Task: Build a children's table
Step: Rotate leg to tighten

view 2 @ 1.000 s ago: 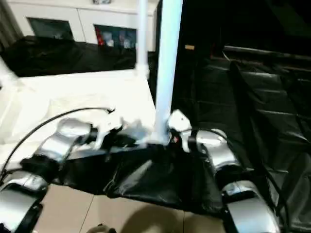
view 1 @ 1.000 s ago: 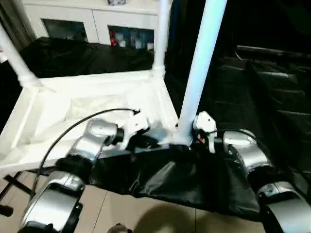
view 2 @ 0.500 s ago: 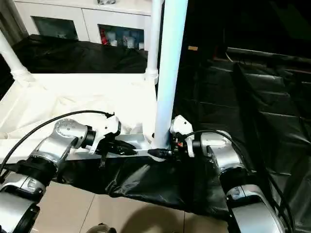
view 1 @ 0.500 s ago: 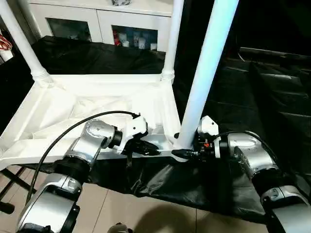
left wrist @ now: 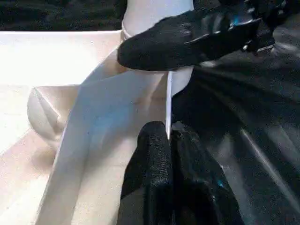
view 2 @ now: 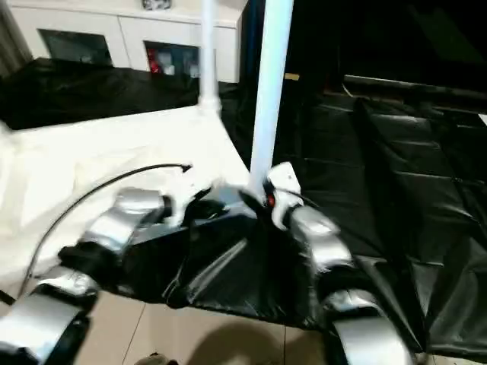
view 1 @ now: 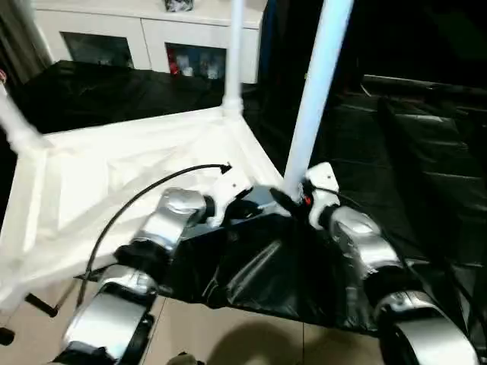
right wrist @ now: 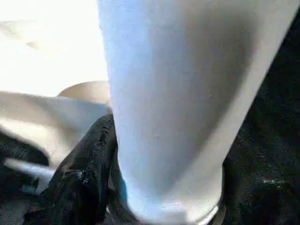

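Observation:
The children's table lies upside down: its white rimmed top [view 1: 114,167] rests on black sheeting with legs standing up from the corner sockets. The nearest leg [view 1: 313,99] rises at the top's near right corner; another leg [view 1: 233,61] stands at the far corner and a third [view 1: 17,125] at the left. My left gripper [left wrist: 168,140] is shut on the thin rim of the top right beside that near socket. My right gripper [view 1: 283,199] clasps the base of the nearest leg [right wrist: 173,93], one black finger [right wrist: 86,173] pressed to its side.
A white cabinet with glass doors [view 1: 152,38] stands behind the table. Black sheeting [view 1: 411,152] covers the raised surface to the right and hangs over its front edge. Tiled floor [view 1: 198,327] shows below. A black cable [view 1: 137,198] arcs over my left forearm.
The top now lies skewed, its near right corner swung away from me with both grippers on it. My right gripper's fingers have closed in around the leg's base.

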{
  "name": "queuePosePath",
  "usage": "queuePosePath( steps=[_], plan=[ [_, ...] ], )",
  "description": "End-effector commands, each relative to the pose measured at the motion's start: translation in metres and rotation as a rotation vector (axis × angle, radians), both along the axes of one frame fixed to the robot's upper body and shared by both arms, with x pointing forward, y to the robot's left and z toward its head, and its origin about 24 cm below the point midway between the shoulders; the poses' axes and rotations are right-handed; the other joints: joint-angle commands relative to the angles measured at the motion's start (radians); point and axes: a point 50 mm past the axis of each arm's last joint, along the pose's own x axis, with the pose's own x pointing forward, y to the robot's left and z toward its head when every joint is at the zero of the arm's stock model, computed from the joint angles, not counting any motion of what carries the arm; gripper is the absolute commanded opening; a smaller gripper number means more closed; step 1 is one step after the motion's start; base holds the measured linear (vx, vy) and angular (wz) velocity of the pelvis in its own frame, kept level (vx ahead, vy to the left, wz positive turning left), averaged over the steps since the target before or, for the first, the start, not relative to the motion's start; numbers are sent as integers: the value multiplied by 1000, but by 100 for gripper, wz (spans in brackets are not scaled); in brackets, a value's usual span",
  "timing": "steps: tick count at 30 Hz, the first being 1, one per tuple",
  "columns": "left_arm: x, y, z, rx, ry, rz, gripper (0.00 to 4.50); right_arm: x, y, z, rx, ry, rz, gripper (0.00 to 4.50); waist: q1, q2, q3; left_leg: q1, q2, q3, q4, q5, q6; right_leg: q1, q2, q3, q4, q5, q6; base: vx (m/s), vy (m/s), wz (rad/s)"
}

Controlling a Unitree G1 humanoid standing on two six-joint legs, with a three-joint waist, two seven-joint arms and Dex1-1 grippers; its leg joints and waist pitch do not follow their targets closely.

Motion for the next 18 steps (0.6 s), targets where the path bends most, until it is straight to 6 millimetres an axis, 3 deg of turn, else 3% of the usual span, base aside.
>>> queuePosePath(
  steps=[1, 4, 6, 9, 11, 12, 18],
  plan=[
    [1, -36, 13, -72, -50, -36, 0, -13, 45, -13, -11, 44, 144, 303, 0, -6, -63, 7, 36, -13, -70, -212, 35, 48, -91, 52, -86, -254, -181, 0, 0, 0],
    [-4, -40, 15, -111, -35, -101, 0, -9, 44, -6, -3, -1, 124, 337, 1, -1, -65, 8, 37, -12, -69, -189, 50, 47, -90, 51, -81, -204, -192, 0, 0, 0],
    [-7, -36, 16, -128, -32, -143, 0, -6, 37, -2, 15, -14, 112, 366, 0, -5, -66, 5, 36, -11, -68, -184, 54, 52, -89, 51, -79, -187, -197, 0, 0, 0],
    [-9, -24, 15, -113, -33, -180, 0, -6, 26, 3, 10, -30, 186, 375, 2, -4, -68, 3, 38, -12, -67, -177, 69, 55, -90, 51, -75, -164, -206, 0, 0, 0],
    [-11, -18, 15, -115, -17, -220, 0, -8, 19, 5, -21, -43, 253, 375, 2, -13, -65, 4, 38, -9, -66, -171, 83, 54, -88, 50, -75, -152, -215, 0, 0, 0],
    [-13, -16, 15, -115, -12, -235, 0, -9, 17, 5, -29, -44, 268, 375, 4, -10, -66, 4, 39, -10, -66, -169, 83, 55, -90, 49, -73, -156, -216, 0, 0, 0],
    [-19, 13, 14, -77, 21, -314, 0, -31, -11, 3, -90, 9, 629, 375, 12, -11, -62, 3, 44, -8, -65, -185, 93, 54, -87, 48, -77, -204, -200, 0, 0, 0]
  ],
)
